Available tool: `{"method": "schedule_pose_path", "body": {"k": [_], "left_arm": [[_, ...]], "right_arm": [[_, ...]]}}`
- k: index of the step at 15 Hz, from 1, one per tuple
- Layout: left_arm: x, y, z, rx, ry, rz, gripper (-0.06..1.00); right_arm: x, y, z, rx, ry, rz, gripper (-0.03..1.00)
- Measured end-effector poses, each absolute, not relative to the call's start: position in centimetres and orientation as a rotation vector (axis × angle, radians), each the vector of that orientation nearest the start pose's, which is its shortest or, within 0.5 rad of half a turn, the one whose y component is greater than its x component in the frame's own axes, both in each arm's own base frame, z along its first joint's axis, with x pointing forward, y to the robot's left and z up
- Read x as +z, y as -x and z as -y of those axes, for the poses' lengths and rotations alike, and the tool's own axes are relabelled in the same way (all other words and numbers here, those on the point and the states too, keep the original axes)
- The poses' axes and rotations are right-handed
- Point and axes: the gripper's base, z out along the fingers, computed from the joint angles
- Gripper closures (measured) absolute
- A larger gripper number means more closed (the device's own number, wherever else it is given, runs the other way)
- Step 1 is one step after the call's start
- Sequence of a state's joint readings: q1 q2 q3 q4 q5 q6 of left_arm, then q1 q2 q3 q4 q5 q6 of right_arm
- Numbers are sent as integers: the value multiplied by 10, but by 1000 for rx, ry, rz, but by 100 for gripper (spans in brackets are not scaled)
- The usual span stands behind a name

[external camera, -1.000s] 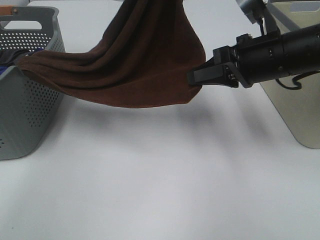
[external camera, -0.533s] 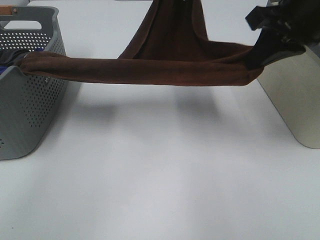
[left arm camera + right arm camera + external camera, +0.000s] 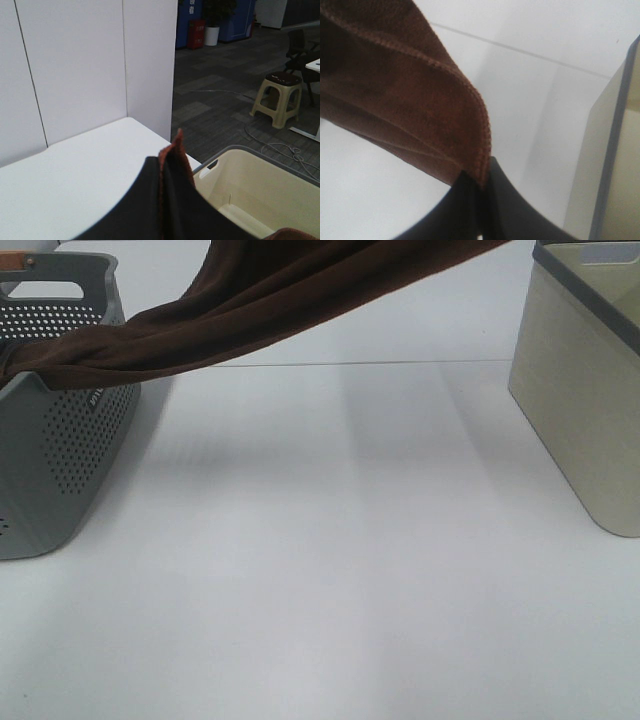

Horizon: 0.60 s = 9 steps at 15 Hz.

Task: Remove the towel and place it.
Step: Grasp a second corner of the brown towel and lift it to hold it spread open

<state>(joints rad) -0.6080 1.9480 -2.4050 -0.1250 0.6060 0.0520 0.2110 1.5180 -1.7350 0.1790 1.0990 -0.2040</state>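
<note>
One dark-brown towel (image 3: 260, 300) hung in the air, its low end draped over the rim of the single grey basket (image 3: 70, 450), with its folds bunched against the basket's perforated wall. From the basket it rose in a slanting, gathered band and ran out of the high view at the top, so neither arm showed in that view. The white worktop (image 3: 330, 570) carried two containers in all: the grey basket and one cream bin (image 3: 585, 410) with a grey rim. The bin stood well apart from the basket, across the bare middle of the worktop. Past the basket, the span of towel hung clear above the worktop, with a soft shadow beneath it. Two claws had hold of the towel. The left claw (image 3: 162, 172) was fully closed, its two dark fingers pressed together on a thin hemmed edge of the cloth that stuck up past the tips. Its wrist camera looked out past the open cream bin, away from the basket, with one beige stool (image 3: 280, 97) on the dark floor (image 3: 225, 100) beyond the worktop's edge. The right claw (image 3: 482, 187) was likewise fully closed, with a stitched corner of the towel running down into the seam between its two fingers. From there the cloth spread away in heavy folds above the worktop, and the cream bin's wall stood close beside.
</note>
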Motion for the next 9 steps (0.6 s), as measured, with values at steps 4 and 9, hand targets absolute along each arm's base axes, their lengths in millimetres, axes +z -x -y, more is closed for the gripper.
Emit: {"method": "schedule_pose_path", "body": {"k": [4,9], "left_arm": [[539,-335,238,-514,-502,-1510,94],[561,-322,223,-421,-489,-1409,94]], "right_arm": [[492,-304,-76,179,425,-2094,97],[526,-299,-74,175,385,-1905,97]]}}
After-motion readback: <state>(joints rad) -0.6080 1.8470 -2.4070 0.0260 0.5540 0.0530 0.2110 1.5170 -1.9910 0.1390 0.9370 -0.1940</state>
